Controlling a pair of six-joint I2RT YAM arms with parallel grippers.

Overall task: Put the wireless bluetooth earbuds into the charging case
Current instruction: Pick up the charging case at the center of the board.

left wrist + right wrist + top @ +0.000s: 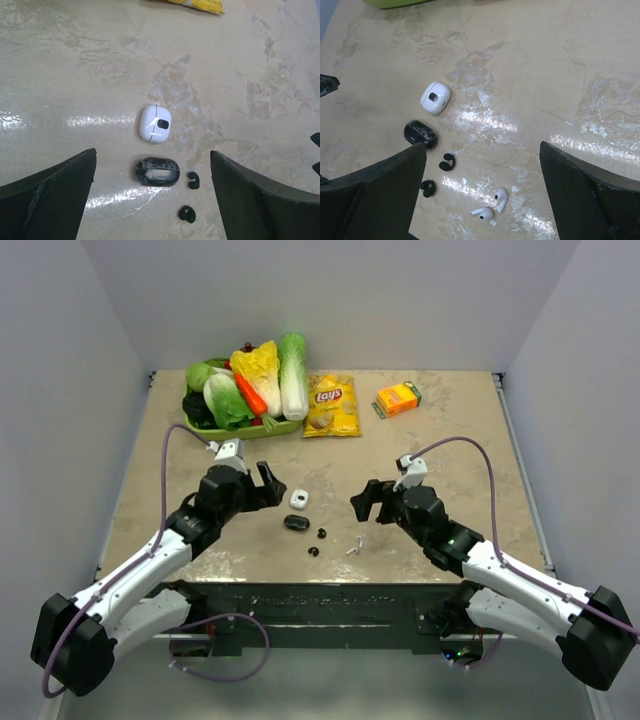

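The two black earbuds [193,180] lie on the table [450,440] just right of the closed black charging case [157,171], slightly nearer the right gripper [362,498] than the left gripper [272,486], both spread wide and empty.

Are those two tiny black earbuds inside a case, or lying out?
Out. One black earbud and the other lie on the table beside the black case, not in it.
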